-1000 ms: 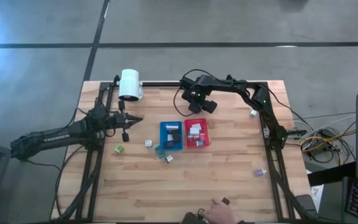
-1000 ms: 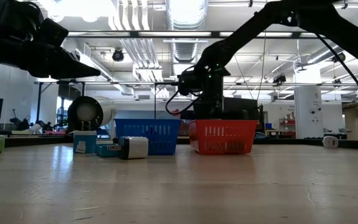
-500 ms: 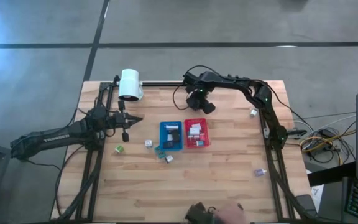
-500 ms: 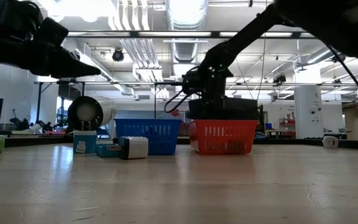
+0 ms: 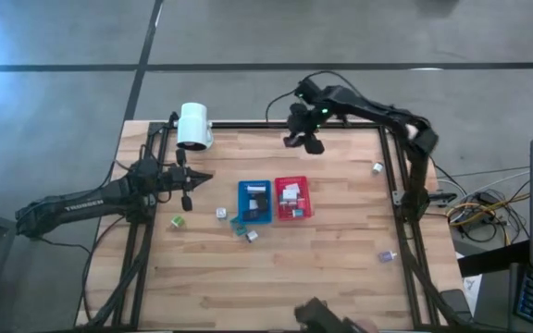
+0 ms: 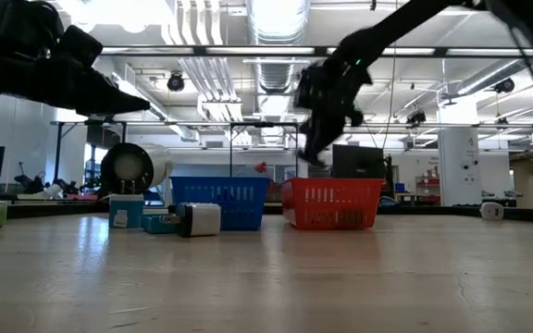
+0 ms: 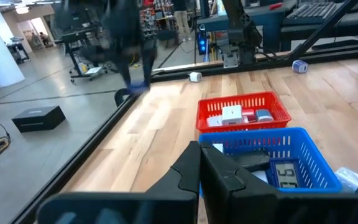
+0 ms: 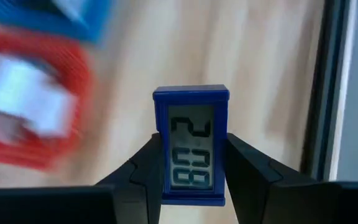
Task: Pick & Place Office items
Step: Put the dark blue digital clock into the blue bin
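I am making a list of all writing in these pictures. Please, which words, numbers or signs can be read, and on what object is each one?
"TROSSEN": white letters along the left arm, just legible in the high view.
"2" above "28": digits on the small blue clock held in the right gripper.
Digits on a second clock in the blue basket: only partly readable.

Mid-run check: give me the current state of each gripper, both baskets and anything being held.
Right gripper: shut on the blue clock, raised near the table's far edge.
Blue clock: clamped between the fingers, digits showing.
Left gripper: shut, empty.
Red basket: upright, holding items.
Blue basket: upright, holding items.
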